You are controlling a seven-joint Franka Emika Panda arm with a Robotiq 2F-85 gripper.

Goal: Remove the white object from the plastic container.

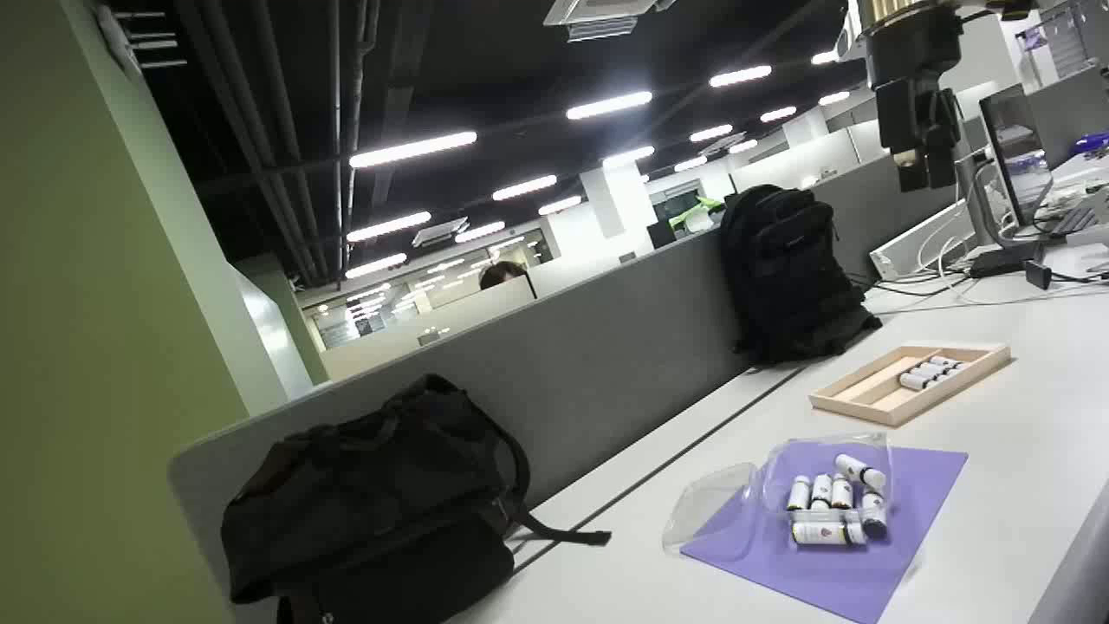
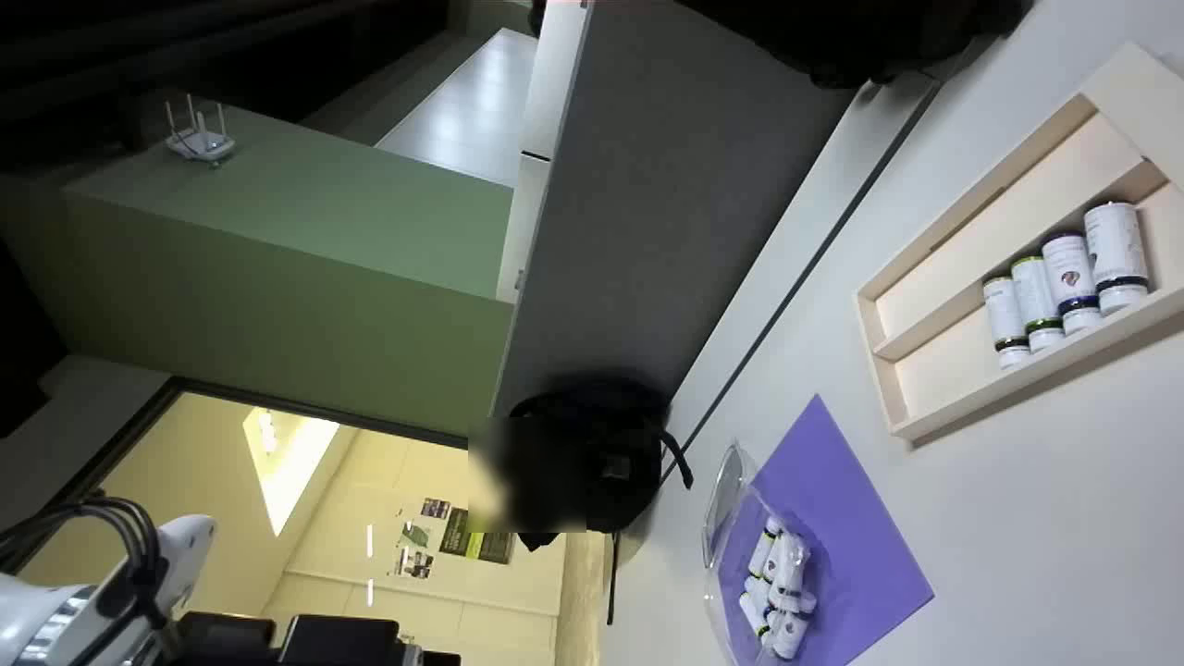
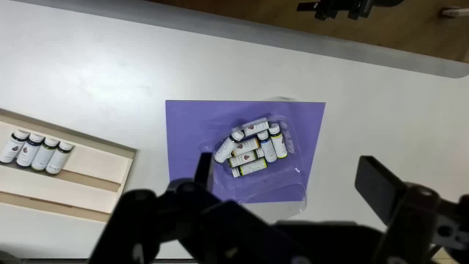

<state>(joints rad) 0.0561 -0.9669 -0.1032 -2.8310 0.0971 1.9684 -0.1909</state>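
The clear plastic container [image 3: 271, 179] lies open on a purple sheet [image 3: 190, 117]. Its clear lid [image 1: 706, 511] is folded out to one side. Several small white-labelled bottles [image 3: 269, 151] with white caps lie jumbled inside, some on top of others. The container [image 1: 784, 455] and bottles [image 1: 823, 532] show in both exterior views; the bottles [image 2: 788, 564] are partly blurred by the plastic there. My gripper [image 3: 288, 168] is open and empty, high above the table, with its fingers wide apart. In an exterior view the gripper [image 1: 927, 169] hangs well above the desk, apart from the container.
A wooden tray [image 3: 97, 143] with several similar bottles [image 3: 36, 151] in one compartment stands beside the purple sheet. Two black backpacks [image 1: 372, 511] [image 1: 780, 277] rest against a grey partition [image 1: 606, 364]. A monitor [image 1: 1014, 156] and cables stand at the desk's far end.
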